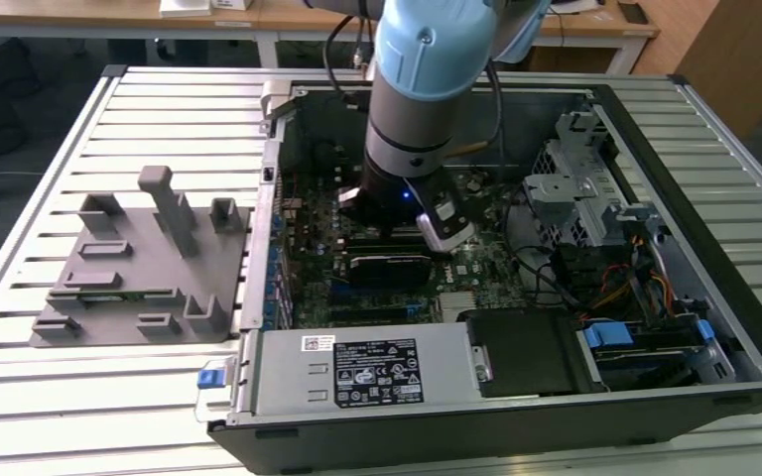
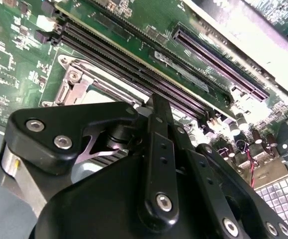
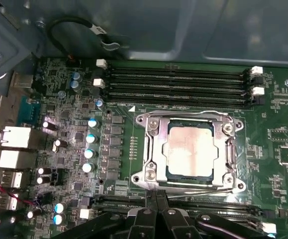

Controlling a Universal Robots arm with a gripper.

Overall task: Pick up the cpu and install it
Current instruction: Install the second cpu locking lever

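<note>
Right at the lens, the gripper (image 3: 156,206) has its fingers pressed together, nothing between them, tips just short of the socket (image 3: 189,149). Beyond them the cpu (image 3: 189,149) lies flat in the socket under the metal frame — seated, by the look of it, so the install step seems near done. Any next move wants care around that frame. Further out, the arm (image 1: 415,109) stands nearly plumb over the open case (image 1: 698,297).
</note>
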